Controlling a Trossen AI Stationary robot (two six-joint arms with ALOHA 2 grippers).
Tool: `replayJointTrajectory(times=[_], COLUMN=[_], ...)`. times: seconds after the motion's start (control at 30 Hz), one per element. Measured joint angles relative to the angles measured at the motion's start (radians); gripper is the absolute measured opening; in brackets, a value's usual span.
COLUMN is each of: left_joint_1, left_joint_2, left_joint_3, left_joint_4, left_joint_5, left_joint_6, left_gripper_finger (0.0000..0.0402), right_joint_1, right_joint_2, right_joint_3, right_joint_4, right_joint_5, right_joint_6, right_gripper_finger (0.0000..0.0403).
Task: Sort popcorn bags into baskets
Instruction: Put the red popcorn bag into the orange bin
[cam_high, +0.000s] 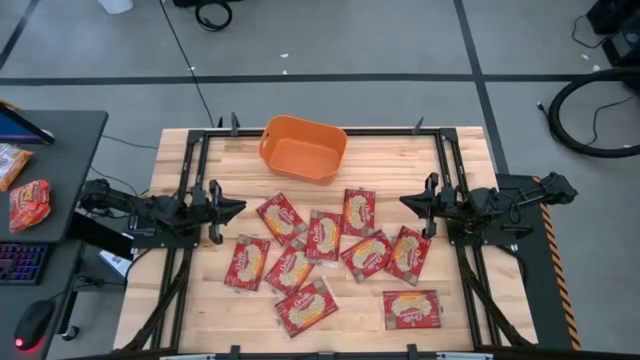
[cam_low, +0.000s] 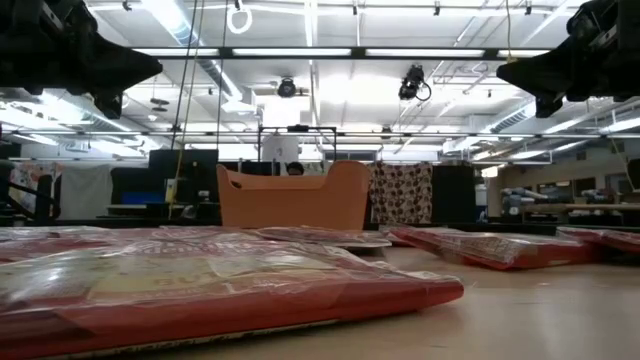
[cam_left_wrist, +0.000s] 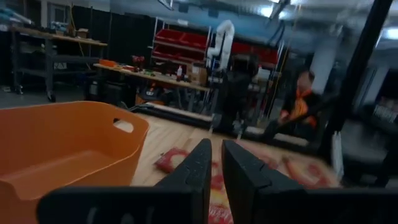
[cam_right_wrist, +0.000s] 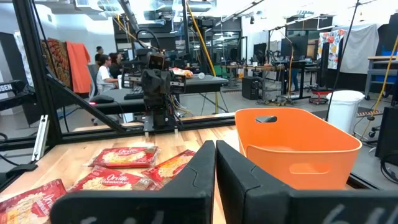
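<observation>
Several red foil popcorn bags (cam_high: 320, 250) with cream-yellow labels lie flat and scattered over the middle and near part of the wooden table, some overlapping. In the low view the bags (cam_low: 200, 285) fill the foreground. The orange basket (cam_high: 303, 147) stands at the far edge, with nothing showing inside it (cam_right_wrist: 292, 146). My left gripper (cam_high: 238, 209) hovers slightly open at the table's left side, above the table and pointing toward the bags. My right gripper (cam_high: 405, 201) hovers shut at the right side, pointing left. Neither touches anything.
Black frame rails (cam_high: 190, 170) run along the table's left, right and far sides. A dark side desk (cam_high: 50, 170) to the left holds orange-red snack packets (cam_high: 28, 203), a keyboard and a mouse. People sit at benches in the room beyond (cam_right_wrist: 109, 68).
</observation>
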Motion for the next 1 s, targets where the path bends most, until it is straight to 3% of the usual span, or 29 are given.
replayJointTrajectory(times=[0.37,0.5,0.7,0.9,1.0], left_joint_1=[0.0,0.0,0.0,0.0,0.001], left_joint_2=[0.034,0.109,0.274,0.515,0.629], left_joint_3=[0.0,0.0,0.005,0.114,0.183], left_joint_4=[0.189,0.295,0.477,0.448,0.324], left_joint_5=[0.092,0.052,0.037,0.243,0.246], left_joint_6=[-0.075,-0.108,-0.184,-0.218,-0.117], left_gripper_finger=[0.0043,0.0043,0.0043,0.0043,0.0043], right_joint_1=[0.0,0.0,0.0,0.0,0.0], right_joint_2=[0.0,0.0,0.0,0.0,0.0], right_joint_3=[0.0,0.0,0.0,0.0,0.0], right_joint_4=[0.0,0.0,0.0,0.0,0.0], right_joint_5=[0.0,0.0,0.0,0.0,0.0], right_joint_6=[0.0,0.0,0.0,0.0,0.0], right_gripper_finger=[0.002,0.002,0.002,0.002,0.002])
